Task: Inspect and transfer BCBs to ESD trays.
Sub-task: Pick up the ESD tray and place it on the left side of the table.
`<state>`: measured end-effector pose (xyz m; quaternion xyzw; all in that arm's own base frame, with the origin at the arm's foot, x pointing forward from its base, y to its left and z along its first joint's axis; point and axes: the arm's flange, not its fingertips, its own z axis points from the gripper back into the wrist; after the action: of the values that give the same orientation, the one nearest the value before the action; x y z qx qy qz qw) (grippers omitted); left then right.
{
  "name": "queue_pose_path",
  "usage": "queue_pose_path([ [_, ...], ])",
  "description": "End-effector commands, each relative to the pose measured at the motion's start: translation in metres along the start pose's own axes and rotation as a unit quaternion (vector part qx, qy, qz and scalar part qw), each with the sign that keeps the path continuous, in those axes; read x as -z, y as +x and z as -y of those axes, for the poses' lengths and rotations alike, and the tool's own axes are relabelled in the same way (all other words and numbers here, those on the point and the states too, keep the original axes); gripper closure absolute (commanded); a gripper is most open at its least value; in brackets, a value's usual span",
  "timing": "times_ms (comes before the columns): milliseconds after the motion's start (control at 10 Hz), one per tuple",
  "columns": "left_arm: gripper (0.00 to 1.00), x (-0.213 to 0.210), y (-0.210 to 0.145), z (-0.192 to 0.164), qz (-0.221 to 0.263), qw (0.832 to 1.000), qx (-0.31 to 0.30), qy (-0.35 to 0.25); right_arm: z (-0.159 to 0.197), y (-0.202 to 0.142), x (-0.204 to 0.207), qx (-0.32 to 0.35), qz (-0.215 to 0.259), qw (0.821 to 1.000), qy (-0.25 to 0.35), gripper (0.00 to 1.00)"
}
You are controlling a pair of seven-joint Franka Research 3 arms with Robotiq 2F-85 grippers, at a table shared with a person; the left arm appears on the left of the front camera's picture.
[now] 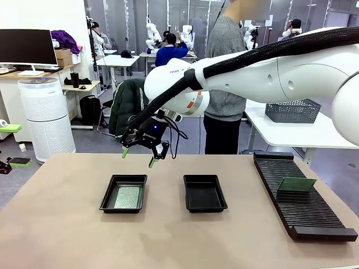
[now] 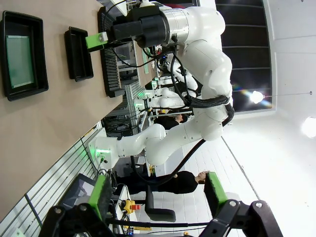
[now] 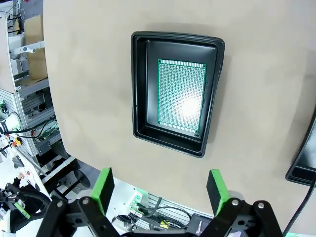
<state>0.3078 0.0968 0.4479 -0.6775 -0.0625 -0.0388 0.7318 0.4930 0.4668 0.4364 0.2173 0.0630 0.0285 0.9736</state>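
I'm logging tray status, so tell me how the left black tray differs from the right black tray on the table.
The left tray holds a green board lying flat; the right tray holds nothing. The open right gripper hangs close to the left tray, farther from the right tray. The right tray sits nearer the slotted rack than the left tray. Both are shallow, black, rectangular, and flat on the table.

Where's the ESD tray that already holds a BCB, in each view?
Front view: the loaded ESD tray lies left of centre on the table.
Left wrist view: it is in the top left corner, seen sideways.
Right wrist view: it is mid-picture, with the BCB flat inside.
Shared landmark: the empty ESD tray beside it, which the left wrist and right wrist views also show.
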Motion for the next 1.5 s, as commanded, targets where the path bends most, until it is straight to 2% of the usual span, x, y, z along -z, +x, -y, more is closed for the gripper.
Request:
queue_pose_path([
  [0, 0.0, -0.001, -0.002, 0.0, 0.0, 1.0, 0.0, 0.0, 0.0, -0.002, 0.001, -0.002, 0.002, 1.0, 0.001, 0.0],
  [100, 0.0, 0.0, 0.0, 0.0, 0.0, 1.0, 0.0, 0.0, 0.0, 0.0, 0.0, 0.0, 0.0, 1.0, 0.0, 0.0],
  [300, 0.0, 0.02, 0.012, 0.022, 0.018, 0.997, 0.012, 0.079, 0.012, -0.037, -0.013, 0.022, 0.036, 0.999, 0.017, 0.0],
  [700, 0.0, 0.075, 0.038, 0.05, 0.009, 0.976, 0.013, 0.219, 0.048, -0.077, -0.032, 0.047, 0.084, 0.993, 0.063, 0.0],
  [900, 0.0, 0.103, 0.05, 0.055, -0.001, 0.956, -0.006, 0.293, 0.064, -0.087, -0.031, 0.035, 0.09, 0.992, 0.086, 0.0],
  [1000, 0.0, 0.121, 0.06, 0.053, -0.008, 0.941, -0.017, 0.338, 0.073, -0.09, -0.029, 0.034, 0.103, 0.99, 0.093, 0.0],
  [1200, 0.0, 0.152, 0.075, 0.043, 0.001, 0.908, -0.024, 0.418, 0.086, -0.087, -0.024, 0.034, 0.12, 0.985, 0.116, 0.0],
  [1400, 0.0, 0.173, 0.088, 0.03, 0.019, 0.883, -0.022, 0.468, 0.095, -0.082, -0.023, 0.035, 0.122, 0.983, 0.132, 0.0],
])
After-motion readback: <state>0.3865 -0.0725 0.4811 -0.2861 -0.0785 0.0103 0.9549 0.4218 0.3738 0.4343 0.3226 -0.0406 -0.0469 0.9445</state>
